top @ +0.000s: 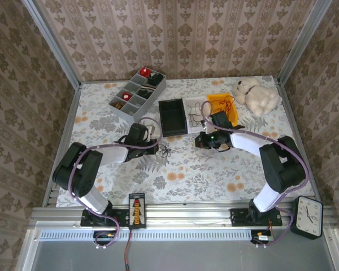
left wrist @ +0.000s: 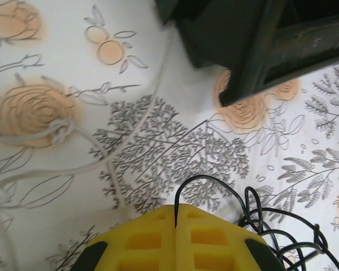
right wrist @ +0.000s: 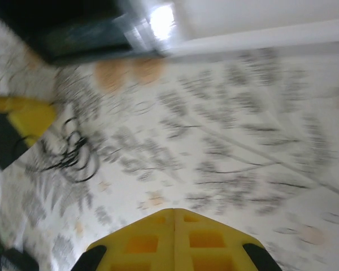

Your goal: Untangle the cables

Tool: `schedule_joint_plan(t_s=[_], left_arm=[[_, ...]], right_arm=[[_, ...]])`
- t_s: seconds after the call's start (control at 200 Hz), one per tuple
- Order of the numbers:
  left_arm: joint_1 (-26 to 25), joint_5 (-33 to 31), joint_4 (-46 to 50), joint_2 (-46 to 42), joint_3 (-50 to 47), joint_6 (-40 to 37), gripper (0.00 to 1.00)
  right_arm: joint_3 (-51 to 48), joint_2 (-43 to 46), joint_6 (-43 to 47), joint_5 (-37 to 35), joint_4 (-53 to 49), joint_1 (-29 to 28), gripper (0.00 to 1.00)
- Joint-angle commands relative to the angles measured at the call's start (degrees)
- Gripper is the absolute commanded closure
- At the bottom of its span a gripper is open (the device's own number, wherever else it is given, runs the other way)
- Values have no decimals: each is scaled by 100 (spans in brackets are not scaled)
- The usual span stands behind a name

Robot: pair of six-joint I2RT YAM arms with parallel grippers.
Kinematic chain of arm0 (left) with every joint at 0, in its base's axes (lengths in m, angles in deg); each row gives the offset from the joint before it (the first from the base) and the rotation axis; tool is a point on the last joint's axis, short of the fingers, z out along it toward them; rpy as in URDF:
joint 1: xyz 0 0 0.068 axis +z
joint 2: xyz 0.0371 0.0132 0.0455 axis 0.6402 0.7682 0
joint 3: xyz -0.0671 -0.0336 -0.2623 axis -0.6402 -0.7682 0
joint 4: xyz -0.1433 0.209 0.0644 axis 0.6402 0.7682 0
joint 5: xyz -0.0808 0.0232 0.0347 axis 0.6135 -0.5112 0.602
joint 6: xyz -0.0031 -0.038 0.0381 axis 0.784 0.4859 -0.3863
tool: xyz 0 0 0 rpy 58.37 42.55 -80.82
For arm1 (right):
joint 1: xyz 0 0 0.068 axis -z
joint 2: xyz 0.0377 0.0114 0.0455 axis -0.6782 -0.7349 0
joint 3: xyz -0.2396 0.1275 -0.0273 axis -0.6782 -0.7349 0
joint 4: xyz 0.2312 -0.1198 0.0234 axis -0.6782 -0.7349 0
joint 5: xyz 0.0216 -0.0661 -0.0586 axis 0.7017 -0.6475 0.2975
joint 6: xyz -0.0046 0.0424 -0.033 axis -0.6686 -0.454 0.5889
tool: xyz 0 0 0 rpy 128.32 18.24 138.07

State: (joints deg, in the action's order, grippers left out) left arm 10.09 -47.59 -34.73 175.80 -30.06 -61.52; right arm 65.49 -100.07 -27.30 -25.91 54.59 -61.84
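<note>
In the left wrist view my left gripper (left wrist: 175, 217) is shut on a strand of the black cable (left wrist: 226, 189). The strand arches out of the closed yellow fingers (left wrist: 141, 240) to a loopy bunch at the lower right. From above, the left gripper (top: 156, 145) sits beside the small black cable bunch (top: 164, 150) at mid-table. A whitish cable (left wrist: 62, 132) with a knot lies left of it, and from above the whitish cable (top: 150, 121) is beside the wrist. A red cable (top: 226, 104) lies in the yellow bin. My right gripper (top: 199, 141) hovers to the right of the black bunch, and its fingers (right wrist: 147, 243) are shut with nothing between them.
A black bin (top: 172, 117) stands just beyond both grippers. The yellow bin (top: 215, 98) and a white teddy bear (top: 257, 96) are at the back right. A grey divided tray (top: 137, 93) is at the back left. A clock (top: 307, 217) sits off the table's near right corner.
</note>
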Motion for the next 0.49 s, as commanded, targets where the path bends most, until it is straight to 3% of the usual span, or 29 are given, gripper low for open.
schedule_joint_plan(t_s=[0.0,0.11,0.305,0.49], left_arm=[[54,-83,-9,-232,-111,143,100],[12,131,35,-225,-78,6,100],[27,433,26,-181,-58,-65,100],[36,569,65,-159,-23,-103,100]], right_arm=[[-245,282,-614,-449,314,236,100],[44,201,-166,-98,136,-75,93],[1103,-413,815,227,-662,-1272,67],[2101,-1065,1440,151,-1275,-2080,60]])
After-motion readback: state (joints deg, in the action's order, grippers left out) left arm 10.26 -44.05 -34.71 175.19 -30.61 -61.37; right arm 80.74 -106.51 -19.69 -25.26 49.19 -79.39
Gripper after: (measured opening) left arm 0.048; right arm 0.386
